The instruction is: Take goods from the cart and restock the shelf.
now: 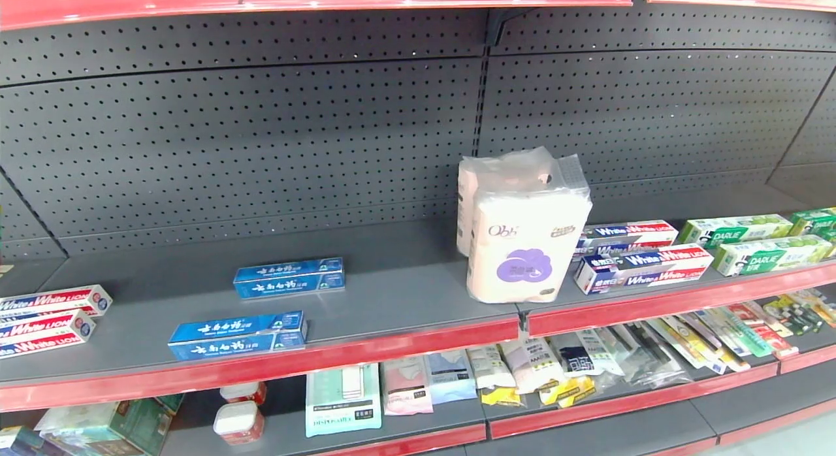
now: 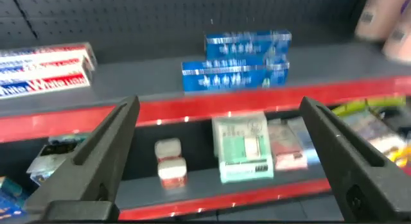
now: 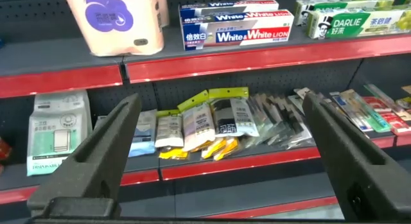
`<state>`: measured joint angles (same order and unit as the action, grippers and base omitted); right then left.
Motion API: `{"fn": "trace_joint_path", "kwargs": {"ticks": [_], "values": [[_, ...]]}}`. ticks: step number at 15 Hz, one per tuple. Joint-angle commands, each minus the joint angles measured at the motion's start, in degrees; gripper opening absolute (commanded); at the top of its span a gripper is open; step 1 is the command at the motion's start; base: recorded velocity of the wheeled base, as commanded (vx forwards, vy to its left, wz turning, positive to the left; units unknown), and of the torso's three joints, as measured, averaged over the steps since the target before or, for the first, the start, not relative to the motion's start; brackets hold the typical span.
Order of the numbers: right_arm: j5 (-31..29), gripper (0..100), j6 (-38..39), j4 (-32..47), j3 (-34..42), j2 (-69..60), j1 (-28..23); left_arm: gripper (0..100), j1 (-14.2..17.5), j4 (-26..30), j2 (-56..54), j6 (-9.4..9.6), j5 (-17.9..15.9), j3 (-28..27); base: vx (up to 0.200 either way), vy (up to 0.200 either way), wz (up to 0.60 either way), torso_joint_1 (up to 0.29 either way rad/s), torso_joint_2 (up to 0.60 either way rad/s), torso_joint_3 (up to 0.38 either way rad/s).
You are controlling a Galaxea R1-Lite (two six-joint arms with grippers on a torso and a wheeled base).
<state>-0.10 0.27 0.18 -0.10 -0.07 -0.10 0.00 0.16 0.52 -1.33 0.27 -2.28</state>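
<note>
The job looks to be between 2 placements. Both pincers are empty and face the shelf [image 1: 392, 279]. The left gripper [image 2: 221, 156] has its jaws wide apart with nothing between them, level with the red front edge below the 2 blue toothpaste boxes [image 1: 289, 277]. The right gripper [image 3: 221, 156] is likewise spread and bare, held in front of the lower shelf [image 1: 588, 410] of hanging sachets.

In the head view a wrapped pack of paper rolls [image 1: 522, 247] stands upright right of centre, at the front of the shelf and close to its red lip, just beside the white-and-blue toothpaste boxes [image 1: 643, 266]. Green toothpaste boxes [image 1: 757, 247] lie at the far right, and more white-and-red boxes [image 1: 46, 319] at the lower left edge. A wide bare stretch of shelf runs across the middle of the frame, between the blue boxes and the roll pack.

With nothing in either pincer, the next move probably calls for going to the cart for another item. It would then be set into that bare stretch, clear of the roll pack, which looks tall enough to tip.
</note>
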Motion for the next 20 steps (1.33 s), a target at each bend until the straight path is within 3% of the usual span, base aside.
{"fn": "trace_joint_path", "kwargs": {"ticks": [1, 2, 3, 4, 5, 7, 9, 11, 13, 15, 20], "values": [[0.01, 100, 0.0, -0.01, 0.01, 0.16, 0.01, 100, 0.18, -0.25, 22.15, -10.1, 5.18, -20.31, 0.0, 0.0, 0.0, 0.0, 0.0, 0.0], [0.01, 100, 0.0, -0.01, 0.01, 0.07, 0.01, 100, 0.44, -0.69, 30.68, -15.63, 8.96, -28.39, 0.0, 0.0, 0.0, 0.0, 0.0, 0.0], [0.01, 100, 0.0, -0.01, 0.01, 0.07, 0.01, 100, 1.85, 1.07, 38.85, -15.02, 14.41, -31.82, 0.0, 0.0, 0.0, 0.0, 0.0, 0.0], [0.01, 100, 0.0, -0.01, 0.01, 0.07, 0.01, 100, 2.9, 4.32, 42.01, -11.33, 16.43, -29.71, 0.0, 0.0, 0.0, 0.0, 0.0, 0.0], [0.01, 100, 0.0, -0.01, 0.01, 0.07, 0.01, 100, 4.48, 6.7, 44.83, -8.87, 16.69, -27.95, 0.0, 0.0, 0.0, 0.0, 0.0, 0.0], [0.01, 100, 0.0, -0.01, 0.01, 0.07, 0.01, 100, 6.42, 6.52, 52.03, -8.16, 16.78, -27.34, 0.0, 0.0, 0.0, 0.0, 0.0, 0.0], [0.01, 100, 0.0, -0.01, 0.01, 0.07, 0.01, 100, 10.81, 1.25, 63.46, -7.55, 16.17, -27.95, 0.0, 0.0, 0.0, 0.0, 0.0, 0.0], [0.01, 100, 0.0, -0.01, 0.01, 0.16, 0.01, 100, 11.6, -5.78, 72.43, -6.49, 16.17, -28.66, 0.0, 0.0, 0.0, 0.0, 0.0, 0.0], [0.01, 100, 0.0, -0.01, 0.01, 0.16, 0.01, 100, 11.6, -6.4, 75.24, -4.21, 15.02, -29.19, 0.0, 0.0, 0.0, 0.0, 0.0, 0.0], [0.01, 100, 0.0, -0.01, 0.01, 0.16, 0.01, 100, 12.74, -6.49, 78.58, 0.36, 12.39, -29.71, 0.0, 0.0, 0.0, 0.0, 0.0, 0.0], [0.01, 100, 0.0, -0.09, 0.01, 0.16, 0.1, 100, 15.38, -6.57, 84.55, 3.35, 11.77, -30.24, 0.0, 0.0, 0.0, 0.0, 0.0, 0.0]]}}
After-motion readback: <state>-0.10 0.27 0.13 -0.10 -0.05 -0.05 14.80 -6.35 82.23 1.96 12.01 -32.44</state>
